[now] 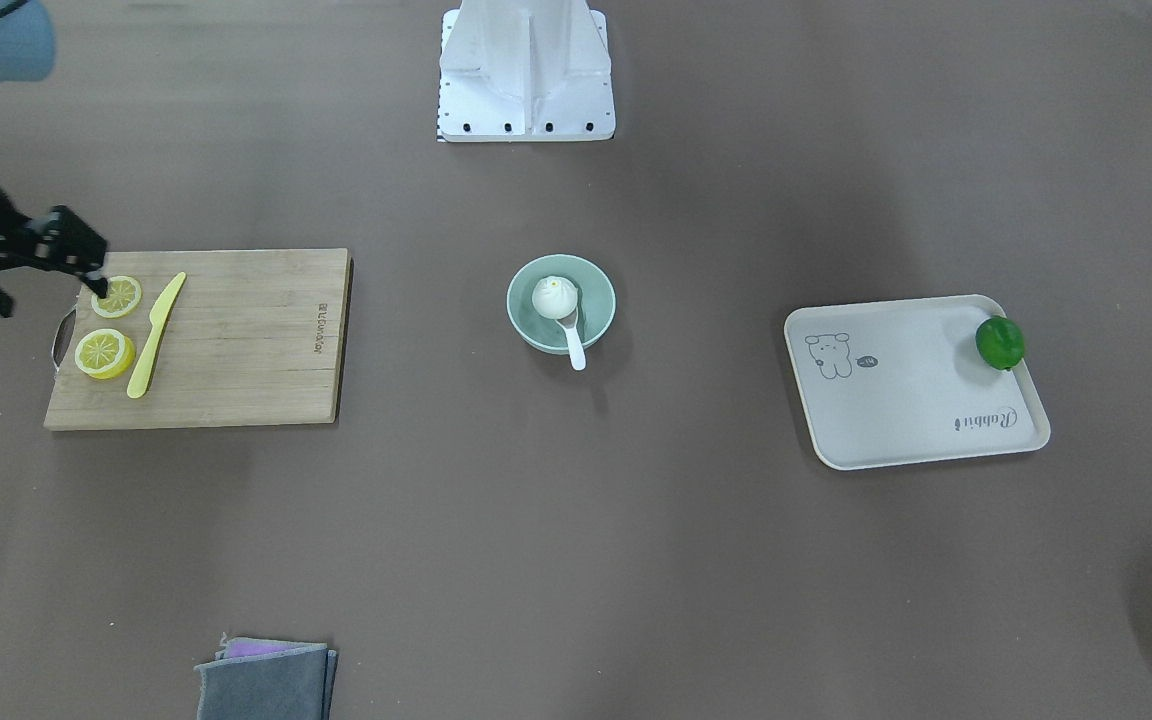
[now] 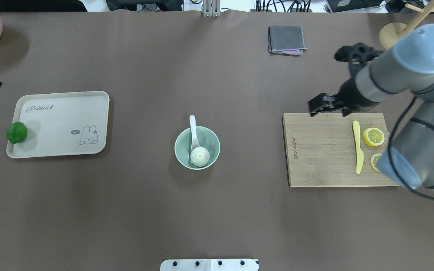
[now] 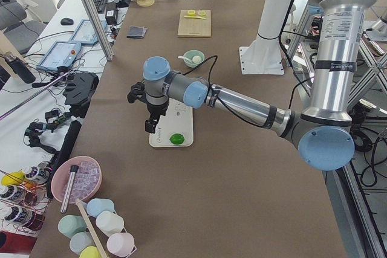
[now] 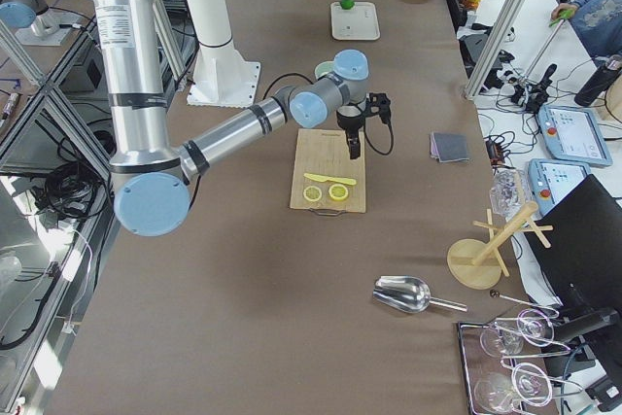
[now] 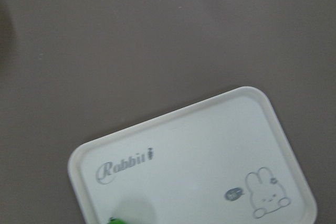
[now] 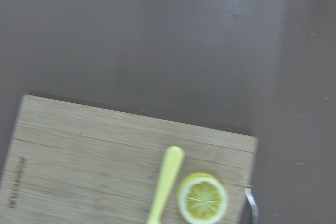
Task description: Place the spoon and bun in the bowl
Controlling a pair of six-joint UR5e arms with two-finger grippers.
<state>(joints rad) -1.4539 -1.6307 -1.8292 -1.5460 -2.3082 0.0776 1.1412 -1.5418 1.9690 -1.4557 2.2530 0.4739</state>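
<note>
The pale mint-green bowl (image 1: 591,280) (image 2: 211,141) stands at the middle of the table. The white pleated bun (image 1: 554,297) (image 2: 199,156) lies inside it. The white spoon (image 1: 573,345) (image 2: 193,128) rests in the bowl next to the bun, with its handle out over the rim. My right gripper (image 1: 50,298) (image 2: 328,107) is open and empty over the far corner of the cutting board, well away from the bowl. My left gripper (image 3: 151,126) hangs above the table beside the tray's outer end. It is cut by the frame edge in both table views, looks open and holds nothing.
A wooden cutting board (image 1: 236,340) holds two lemon slices (image 1: 104,353) and a yellow-green knife (image 1: 156,335). A cream tray (image 1: 916,400) has a green lime (image 1: 999,342) at its edge. A folded grey cloth (image 1: 266,678) lies by the operators' side. The robot base (image 1: 526,70) stands behind the bowl.
</note>
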